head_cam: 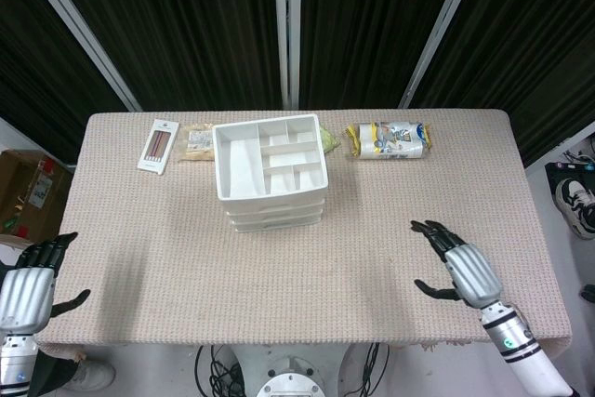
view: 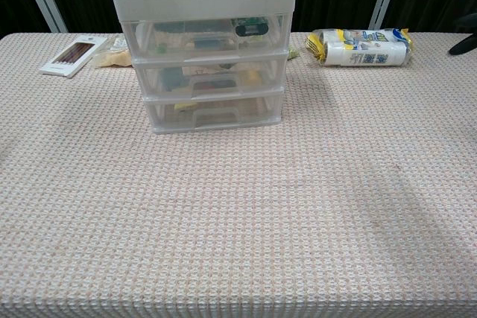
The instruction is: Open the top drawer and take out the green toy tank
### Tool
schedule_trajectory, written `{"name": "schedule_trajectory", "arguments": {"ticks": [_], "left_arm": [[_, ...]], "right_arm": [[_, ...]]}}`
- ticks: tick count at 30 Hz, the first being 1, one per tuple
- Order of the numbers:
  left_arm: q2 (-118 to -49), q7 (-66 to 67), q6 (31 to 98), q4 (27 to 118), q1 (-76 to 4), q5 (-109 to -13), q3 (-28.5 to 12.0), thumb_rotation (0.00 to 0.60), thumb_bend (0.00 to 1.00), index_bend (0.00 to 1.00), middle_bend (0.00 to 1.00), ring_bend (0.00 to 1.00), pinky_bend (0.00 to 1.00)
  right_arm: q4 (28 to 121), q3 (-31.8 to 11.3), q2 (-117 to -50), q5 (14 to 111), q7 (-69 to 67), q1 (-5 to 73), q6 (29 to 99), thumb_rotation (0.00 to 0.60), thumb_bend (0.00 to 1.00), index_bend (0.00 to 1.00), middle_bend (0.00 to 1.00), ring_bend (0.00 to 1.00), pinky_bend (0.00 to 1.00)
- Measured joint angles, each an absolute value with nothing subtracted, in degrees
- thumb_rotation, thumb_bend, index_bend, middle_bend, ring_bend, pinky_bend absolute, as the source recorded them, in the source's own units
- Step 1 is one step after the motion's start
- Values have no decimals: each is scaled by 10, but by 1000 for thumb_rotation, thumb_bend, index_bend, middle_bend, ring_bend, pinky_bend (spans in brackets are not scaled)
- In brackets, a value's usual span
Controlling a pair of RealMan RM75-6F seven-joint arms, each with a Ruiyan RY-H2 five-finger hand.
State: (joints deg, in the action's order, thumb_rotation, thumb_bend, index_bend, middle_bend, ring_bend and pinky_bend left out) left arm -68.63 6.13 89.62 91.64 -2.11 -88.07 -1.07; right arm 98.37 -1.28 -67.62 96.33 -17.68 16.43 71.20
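A white three-drawer organiser [head_cam: 270,169] [view: 205,42] stands on the table, all drawers closed. Its top drawer [view: 206,35] is translucent, and a dark green object [view: 250,27] shows through the front at the right; I cannot make out its shape. My right hand [head_cam: 458,269] hovers over the table's right part, fingers spread, holding nothing; only a dark fingertip [view: 463,44] shows at the chest view's right edge. My left hand [head_cam: 26,290] hangs off the table's left front corner, fingers apart and empty.
A pencil box [head_cam: 159,145] [view: 73,55] and a small packet [head_cam: 196,142] lie left of the organiser. A yellow-and-blue wrapped package [head_cam: 390,139] [view: 359,46] lies to its right. The beige woven tablecloth [head_cam: 307,276] covers the table.
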Motion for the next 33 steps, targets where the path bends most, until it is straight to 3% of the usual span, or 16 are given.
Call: {"name": "schedule_trajectory", "arguments": {"ticks": [3,8,13,22,33], "left_arm": [[-685,58,895,916,-21,-881,-10,600,57,155,180,180,209],[-685,55,892,911,-22,-878,-12,600,57,167,181,180,209],[-684,47,888,904,-25,-877,-15,600,58,167,181,181,209],[-689,30,881,886,-31,-875,-19,600,57,167,181,180,209],[-693,15,883,870,-30,-872,-21,600,58,167,181,180,209]], "right_arm": [[998,-20,-696,952,-263,200,668,600,293,0,479,457,657],[1004,-38,-745,924,-423,260,594,600,347,0,603,599,799],[984,-71,-839,857,-533,323,521,600,436,0,644,645,830],[908,-133,-960,770,-629,394,436,600,477,0,651,669,856],[873,-165,-1003,758,-645,428,417,600,477,0,651,669,856]]}}
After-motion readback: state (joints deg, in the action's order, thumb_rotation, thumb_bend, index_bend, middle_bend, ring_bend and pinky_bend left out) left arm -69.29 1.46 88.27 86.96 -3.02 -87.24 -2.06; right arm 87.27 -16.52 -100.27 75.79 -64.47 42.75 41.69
